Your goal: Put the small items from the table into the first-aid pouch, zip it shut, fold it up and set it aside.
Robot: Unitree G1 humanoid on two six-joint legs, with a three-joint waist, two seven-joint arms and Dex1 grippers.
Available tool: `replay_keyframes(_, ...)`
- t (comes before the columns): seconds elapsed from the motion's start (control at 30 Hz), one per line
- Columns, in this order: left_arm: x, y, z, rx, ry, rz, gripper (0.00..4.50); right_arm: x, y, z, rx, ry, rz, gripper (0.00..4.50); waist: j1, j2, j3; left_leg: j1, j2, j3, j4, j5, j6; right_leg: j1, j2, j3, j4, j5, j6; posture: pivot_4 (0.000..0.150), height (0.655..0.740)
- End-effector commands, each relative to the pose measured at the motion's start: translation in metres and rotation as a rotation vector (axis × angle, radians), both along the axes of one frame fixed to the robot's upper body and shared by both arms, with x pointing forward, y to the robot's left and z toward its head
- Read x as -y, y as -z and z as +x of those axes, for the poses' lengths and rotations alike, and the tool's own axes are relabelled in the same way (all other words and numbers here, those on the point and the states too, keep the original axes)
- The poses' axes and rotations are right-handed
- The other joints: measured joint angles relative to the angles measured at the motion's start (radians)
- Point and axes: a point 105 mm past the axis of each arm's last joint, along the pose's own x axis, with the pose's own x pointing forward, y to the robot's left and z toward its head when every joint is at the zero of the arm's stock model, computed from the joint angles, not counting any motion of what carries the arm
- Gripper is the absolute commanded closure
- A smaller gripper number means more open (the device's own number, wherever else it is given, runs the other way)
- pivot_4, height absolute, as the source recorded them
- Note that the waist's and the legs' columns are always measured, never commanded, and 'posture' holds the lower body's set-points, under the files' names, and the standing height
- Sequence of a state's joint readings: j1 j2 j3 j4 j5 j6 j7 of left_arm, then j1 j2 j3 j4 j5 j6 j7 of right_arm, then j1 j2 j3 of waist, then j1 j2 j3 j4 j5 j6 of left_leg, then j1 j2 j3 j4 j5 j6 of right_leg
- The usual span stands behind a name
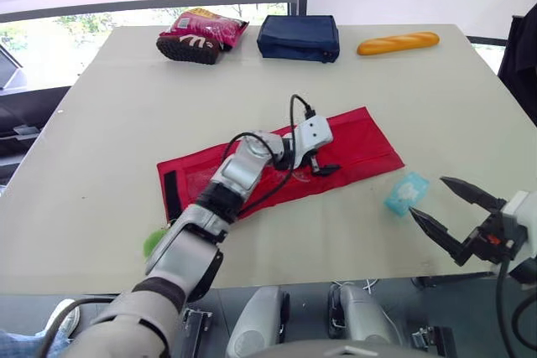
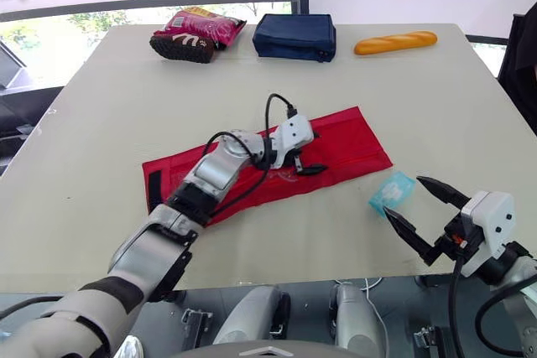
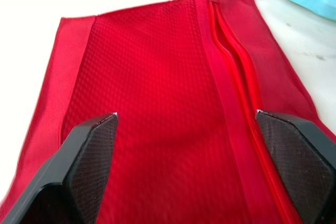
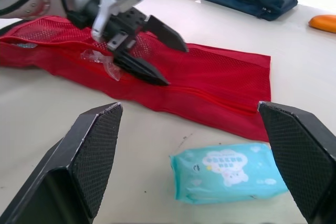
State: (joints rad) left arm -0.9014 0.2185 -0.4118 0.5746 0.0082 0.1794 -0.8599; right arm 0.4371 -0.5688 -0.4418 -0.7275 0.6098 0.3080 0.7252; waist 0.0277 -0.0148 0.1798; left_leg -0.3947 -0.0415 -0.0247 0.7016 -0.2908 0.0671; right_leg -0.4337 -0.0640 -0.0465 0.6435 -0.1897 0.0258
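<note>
A red mesh pouch [image 1: 352, 153] lies flat across the middle of the table, its zip line [image 3: 231, 77] running lengthwise. My left gripper [image 1: 321, 163] hovers low over the pouch's middle, open, with nothing between its fingers [image 3: 92, 145]. A crumpled clear wrapper [image 4: 100, 59] rests on the pouch beside it. A light-blue tissue packet [image 1: 407, 193] lies on the table just off the pouch's right end. My right gripper [image 1: 428, 196] is open near the front right edge, just short of the packet [image 4: 228, 174]. A green item [image 1: 153, 241] peeks out by my left arm.
Along the far edge sit a pink snack bag [image 1: 210, 24], a dark brown item [image 1: 188, 48], a navy case [image 1: 299, 37] and a bread loaf [image 1: 398, 43]. The table's front edge [image 1: 336, 278] runs close below both arms.
</note>
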Motion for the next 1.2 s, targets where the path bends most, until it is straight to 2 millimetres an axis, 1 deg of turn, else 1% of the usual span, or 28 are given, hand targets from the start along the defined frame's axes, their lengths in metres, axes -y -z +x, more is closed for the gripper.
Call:
replay_keyframes(0.03, 0.016, -0.002, 0.0, 0.022, 0.025, 0.01, 0.0, -0.003, -0.009, -0.003, 0.037, -0.004, 0.001, 0.03, 0.0, 0.0, 0.0, 0.0, 0.0, 0.0, 0.0, 0.0, 0.0, 0.0, 0.0, 0.0, 0.0, 0.0, 0.0, 0.15, 0.7397)
replay_keyframes(0.2, 0.029, 0.007, 0.003, 0.019, -0.005, 0.048, 0.0, -0.004, -0.013, -0.003, 0.048, -0.005, 0.0, 0.03, -0.002, 0.0, 0.0, 0.0, 0.0, 0.0, 0.0, 0.0, 0.0, 0.0, 0.0, 0.0, 0.0, 0.0, 0.0, 0.15, 0.7397)
replay_keyframes(0.27, 0.029, 0.011, 0.007, 0.048, -0.024, 0.089, 0.0, -0.004, -0.014, -0.003, 0.052, -0.006, -0.002, 0.03, -0.001, 0.0, 0.0, 0.0, 0.0, 0.0, 0.0, 0.0, 0.0, 0.0, 0.0, 0.0, 0.0, 0.0, 0.0, 0.15, 0.7397)
replay_keyframes(0.33, 0.031, 0.014, 0.01, 0.039, -0.055, 0.088, 0.0, -0.005, -0.015, -0.002, 0.055, -0.008, -0.001, 0.03, 0.0, 0.0, 0.0, 0.0, 0.0, 0.0, 0.0, 0.0, 0.0, 0.0, 0.0, 0.0, 0.0, 0.0, 0.0, 0.15, 0.7397)
replay_keyframes(0.43, 0.034, 0.018, 0.009, 0.023, -0.069, 0.087, 0.8, -0.006, -0.016, -0.001, 0.058, -0.011, -0.003, 0.0, 0.002, 0.0, 0.0, 0.0, 0.0, 0.0, 0.0, 0.0, 0.0, 0.0, 0.0, 0.0, 0.0, 0.0, 0.0, 0.15, 0.7397)
replay_keyframes(0.47, 0.035, 0.018, 0.008, 0.022, -0.07, 0.088, 1.4, -0.006, -0.016, -0.001, 0.058, -0.011, -0.003, 0.0, 0.002, 0.0, 0.0, 0.0, 0.0, 0.0, 0.0, 0.0, 0.0, 0.0, 0.0, 0.0, 0.0, 0.0, 0.0, 0.15, 0.7397)
replay_keyframes(0.5, 0.036, 0.019, 0.008, 0.019, -0.068, 0.087, 1.61, -0.007, -0.016, -0.001, 0.058, -0.012, -0.004, 0.0, 0.003, 0.0, 0.0, 0.0, 0.0, 0.0, 0.0, 0.0, 0.0, 0.0, 0.0, 0.0, 0.0, 0.0, 0.0, 0.15, 0.7397)
replay_keyframes(0.6, 0.036, 0.018, 0.006, 0.016, -0.063, 0.083, 2.99, -0.008, -0.017, 0.0, 0.059, -0.015, -0.004, 0.0, 0.002, 0.0, 0.0, 0.0, 0.0, 0.0, 0.0, 0.0, 0.0, 0.0, 0.0, 0.0, 0.0, 0.0, 0.0, 0.15, 0.7397)
replay_keyframes(0.63, 0.036, 0.018, 0.006, 0.017, -0.063, 0.082, 3.57, -0.008, -0.017, 0.0, 0.06, -0.016, -0.004, 0.0, 0.001, 0.0, 0.0, 0.0, 0.001, 0.0, 0.0, 0.0, 0.0, 0.0, 0.0, 0.0, 0.0, 0.0, 0.0, 0.15, 0.7397)
replay_keyframes(0.7, 0.034, 0.014, 0.006, 0.021, -0.066, 0.072, 4.37, -0.008, -0.017, 0.0, 0.056, -0.019, -0.003, 0.0, 0.0, 0.0, 0.0, 0.0, 0.001, 0.0, 0.0, 0.0, 0.0, 0.0, 0.0, 0.0, 0.0, 0.0, 0.0, 0.15, 0.7397)
replay_keyframes(0.73, 0.033, 0.012, 0.007, 0.024, -0.065, 0.067, 4.45, -0.008, -0.016, 0.0, 0.054, -0.02, -0.002, 0.0, -0.001, 0.0, 0.0, 0.0, 0.001, 0.0, 0.0, 0.0, 0.0, 0.0, 0.0, 0.0, 0.0, 0.0, 0.0, 0.15, 0.7397)
replay_keyframes(0.83, 0.033, 0.003, 0.005, 0.031, -0.055, 0.025, 4.45, -0.008, -0.015, -0.002, 0.047, -0.021, 0.0, 0.0, -0.003, 0.0, 0.0, 0.0, 0.001, 0.0, 0.0, 0.0, 0.0, 0.0, 0.0, 0.0, 0.0, 0.0, 0.0, 0.15, 0.7397)
replay_keyframes(0.97, 0.035, -0.015, -0.011, 0.001, 0.044, -0.082, 4.45, -0.009, -0.014, -0.005, 0.028, -0.028, 0.01, 0.0, -0.005, 0.0, 0.0, 0.0, 0.001, 0.0, 0.0, 0.0, 0.0, 0.0, 0.0, 0.0, 0.0, 0.0, 0.0, 0.15, 0.7397)
replay_keyframes(1.07, 0.031, -0.021, -0.021, -0.018, 0.104, -0.106, 4.45, -0.009, -0.013, -0.008, 0.014, -0.033, 0.01, 0.0, -0.005, 0.0, 0.0, 0.0, 0.001, 0.0, 0.0, 0.0, 0.0, 0.0, -0.004, 0.0, 0.0, 0.0, 0.0, 0.15, 0.7397)
replay_keyframes(1.2, 0.02, -0.02, -0.033, -0.075, 0.153, -0.106, 4.45, -0.005, -0.009, -0.013, -0.013, -0.024, 0.0, 0.0, -0.005, 0.0, 0.0, 0.0, 0.001, 0.0, 0.0, 0.0, 0.0, 0.0, -0.004, 0.0, 0.0, 0.0, 0.0, 0.15, 0.7397)
